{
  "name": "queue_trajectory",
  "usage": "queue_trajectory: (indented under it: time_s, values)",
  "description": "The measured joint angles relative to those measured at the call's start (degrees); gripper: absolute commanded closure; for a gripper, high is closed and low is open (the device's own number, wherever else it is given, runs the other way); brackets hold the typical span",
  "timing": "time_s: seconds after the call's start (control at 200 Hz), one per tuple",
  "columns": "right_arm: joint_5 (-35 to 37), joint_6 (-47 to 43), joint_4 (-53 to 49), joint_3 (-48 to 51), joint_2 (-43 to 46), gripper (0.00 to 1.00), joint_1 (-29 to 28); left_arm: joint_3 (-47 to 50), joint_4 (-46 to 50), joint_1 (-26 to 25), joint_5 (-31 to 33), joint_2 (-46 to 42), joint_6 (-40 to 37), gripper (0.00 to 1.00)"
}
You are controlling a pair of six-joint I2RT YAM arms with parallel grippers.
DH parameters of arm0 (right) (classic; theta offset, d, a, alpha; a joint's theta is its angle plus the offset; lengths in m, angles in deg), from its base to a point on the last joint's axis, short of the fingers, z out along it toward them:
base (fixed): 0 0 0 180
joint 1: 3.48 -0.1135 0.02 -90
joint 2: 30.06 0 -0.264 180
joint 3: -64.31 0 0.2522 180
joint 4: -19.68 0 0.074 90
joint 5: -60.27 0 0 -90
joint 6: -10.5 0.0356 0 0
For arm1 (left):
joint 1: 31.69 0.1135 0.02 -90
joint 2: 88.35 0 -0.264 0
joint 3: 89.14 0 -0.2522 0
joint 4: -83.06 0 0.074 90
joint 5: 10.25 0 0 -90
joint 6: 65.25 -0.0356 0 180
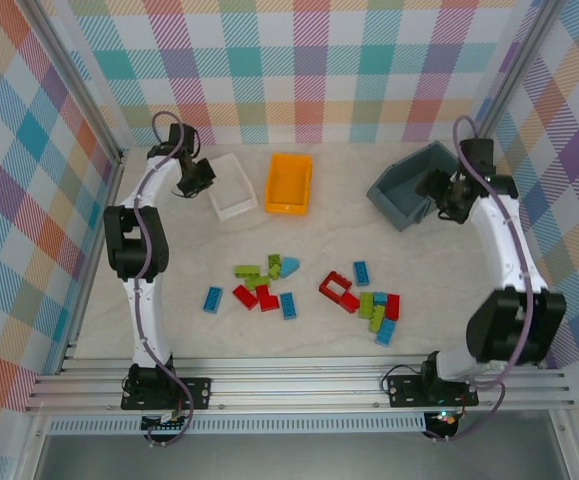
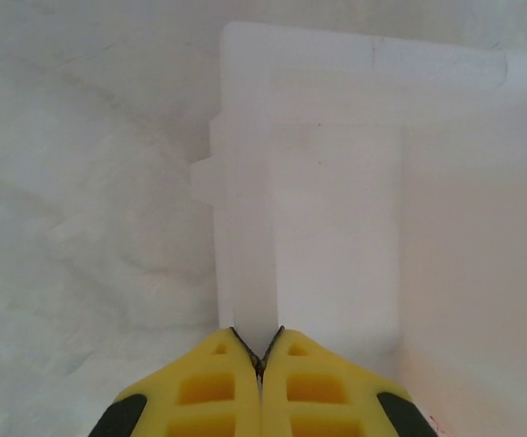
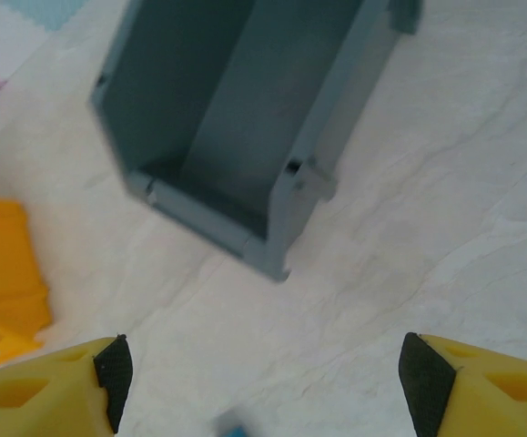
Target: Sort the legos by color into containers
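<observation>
The left gripper (image 2: 260,357) is at the far left of the table, its yellow fingers pressed together. The tips are right at the far half of the left wall of the small shallow white plastic tray (image 2: 245,182). That wall runs straight away from the seam between the fingers, so the tray's long axis lies in line with the gripper. Whether a sliver of rim is caught between the pads I cannot tell.

The right gripper (image 3: 265,369) hovers at the far right with its fingers wide apart and nothing between them. The larger dark grey plastic bin (image 3: 322,137) lies just beyond them on the far side, set at a slant, its nearest corner pointing roughly at the middle of the gap. The orange plastic bin (image 1: 287,207) stands between tray and grey bin.

The small red, blue and lime-green studded plastic bricks (image 1: 249,270) lie in two loose clusters in the near middle of the table — well apart from both grippers and on the near side of all three containers. Sorting looks not yet begun. By my reading, either arm must come back nearward, the left arm being closer to the left cluster and the right arm to the right one.
</observation>
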Motion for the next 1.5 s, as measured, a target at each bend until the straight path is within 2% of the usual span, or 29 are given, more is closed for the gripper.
queue_trajectory:
  time_s: [0.195, 0.41, 0.59, 0.675, 0.77, 0.87, 0.935, 1.01, 1.16, 1.435, 1.505]
  values:
    - [0.39, -1.29, -0.90, -10.43, -14.82, 0.28, 4.96, -7.17, 0.35, -1.18, -4.39, 4.76, -7.21, 1.00]
    - [0.44, -4.44, -2.67, -21.14, -27.02, 0.33, 4.92, -12.66, 3.15, -4.00, -5.66, 7.78, -14.25, 1.00]
    - [0.04, -6.23, -4.81, -26.84, -32.65, 0.48, 4.26, -13.84, 4.48, -5.31, -6.62, 8.31, -17.99, 0.99]
    - [0.66, -8.02, -5.97, -29.66, -35.32, 0.61, 3.67, -13.92, 4.63, -5.60, -6.78, 8.35, -18.82, 0.94]
    - [2.23, -9.75, -6.47, -30.84, -36.96, 0.77, 2.64, -13.90, 4.90, -5.70, -6.67, 8.35, -19.56, 0.78]
    - [4.00, -12.17, -6.38, -30.86, -36.81, 0.86, 1.07, -13.25, 5.66, -5.81, -6.64, 8.41, -19.32, 0.67]
    - [5.22, -14.60, -6.99, -30.86, -36.61, 0.90, -0.66, -11.74, 5.70, -5.95, -6.47, 8.31, -18.78, 0.63]
    - [6.32, -17.05, -6.64, -30.86, -36.61, 0.90, -2.56, -9.33, 5.95, -6.08, -5.81, 7.87, -18.03, 0.55]
    - [5.25, -21.97, -6.97, -31.01, -36.61, 0.90, -5.51, -2.27, 5.66, -6.08, -4.07, 3.58, -15.13, 0.51]
    - [2.29, -27.02, -8.96, -34.97, -37.94, 0.88, -10.47, 12.98, 0.33, -7.15, -0.94, -15.10, -8.76, 0.48]
    - [1.86, -27.06, -9.01, -36.50, -38.86, 0.85, -11.50, 17.55, -1.92, -8.28, -0.35, -20.50, -7.28, 0.47]
